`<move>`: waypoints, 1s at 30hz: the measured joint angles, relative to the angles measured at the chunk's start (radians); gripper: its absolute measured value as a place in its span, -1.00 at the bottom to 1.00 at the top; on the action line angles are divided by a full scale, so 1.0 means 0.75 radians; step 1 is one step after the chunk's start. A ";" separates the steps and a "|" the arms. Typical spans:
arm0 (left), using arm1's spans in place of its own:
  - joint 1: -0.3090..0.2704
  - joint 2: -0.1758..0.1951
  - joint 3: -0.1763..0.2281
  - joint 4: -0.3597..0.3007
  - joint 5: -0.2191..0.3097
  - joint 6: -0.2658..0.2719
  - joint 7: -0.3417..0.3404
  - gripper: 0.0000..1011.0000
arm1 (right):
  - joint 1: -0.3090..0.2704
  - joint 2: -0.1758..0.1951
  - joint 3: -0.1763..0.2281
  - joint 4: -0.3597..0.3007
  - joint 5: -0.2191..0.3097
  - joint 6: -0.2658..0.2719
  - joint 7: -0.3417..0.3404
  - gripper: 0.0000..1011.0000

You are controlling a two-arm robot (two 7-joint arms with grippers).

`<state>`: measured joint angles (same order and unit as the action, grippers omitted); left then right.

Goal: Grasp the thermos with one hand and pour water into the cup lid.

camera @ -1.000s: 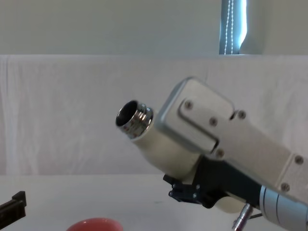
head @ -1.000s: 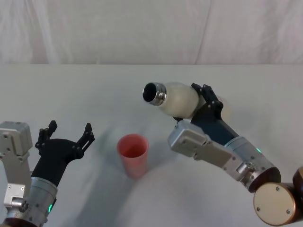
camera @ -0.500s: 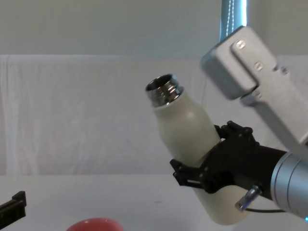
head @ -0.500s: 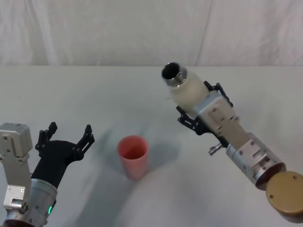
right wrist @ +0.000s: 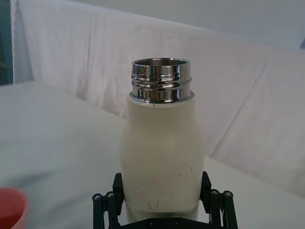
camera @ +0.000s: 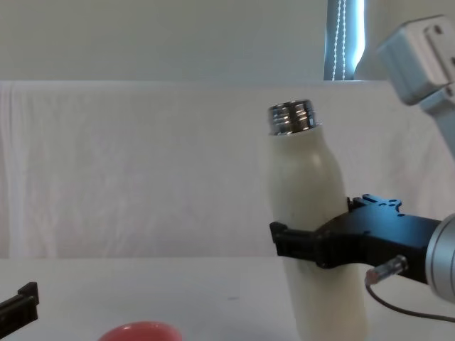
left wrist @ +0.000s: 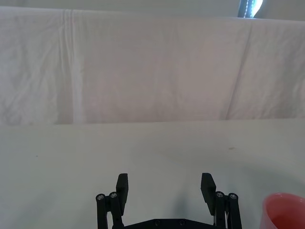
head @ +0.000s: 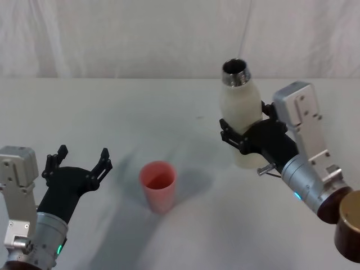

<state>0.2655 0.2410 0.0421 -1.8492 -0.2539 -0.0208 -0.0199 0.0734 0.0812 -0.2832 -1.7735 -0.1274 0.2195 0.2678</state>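
- Now the thermos (head: pixel 241 115) stands nearly upright at right, having swung back from its tilt toward the cup lid (head: pixel 158 184); pouring looks finished.
- Right gripper (head: pixel 247 135) clamps the thermos body at mid-height.
- Left gripper (head: pixel 79 163) idles at near left, fingers spread, empty.
- No stream visible; water in the lid cannot be made out.
- Whether the thermos base touches the surface (head: pixel 112 112) is unclear.

Thermos (head: pixel 241 121) body matt cream w/ scuffs, neck shiny chrome — cup lid (head: pixel 158 185) smooth plastic-looking.
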 joint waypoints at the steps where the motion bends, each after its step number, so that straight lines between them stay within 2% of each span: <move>1: 0.000 0.000 0.000 0.000 0.000 0.000 0.000 0.98 | -0.001 -0.004 0.007 -0.001 0.018 0.008 0.003 0.88; 9: 0.000 0.000 0.000 0.000 0.000 0.000 0.000 0.98 | -0.006 -0.031 0.064 -0.008 0.171 0.071 0.029 0.88; 17: 0.000 0.000 0.000 0.000 0.000 0.000 0.000 0.98 | -0.022 -0.054 0.107 0.000 0.295 0.066 0.031 0.88; 24: 0.000 0.000 0.000 0.000 0.000 0.000 0.000 0.98 | -0.034 -0.048 0.111 0.010 0.341 0.023 0.025 0.88; 30: 0.000 0.000 0.000 0.000 0.000 0.000 0.000 0.98 | -0.041 -0.025 0.090 0.017 0.344 -0.017 0.000 0.88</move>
<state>0.2655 0.2410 0.0421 -1.8492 -0.2538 -0.0208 -0.0199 0.0423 0.0623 -0.2154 -1.7609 0.1304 0.2069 0.2679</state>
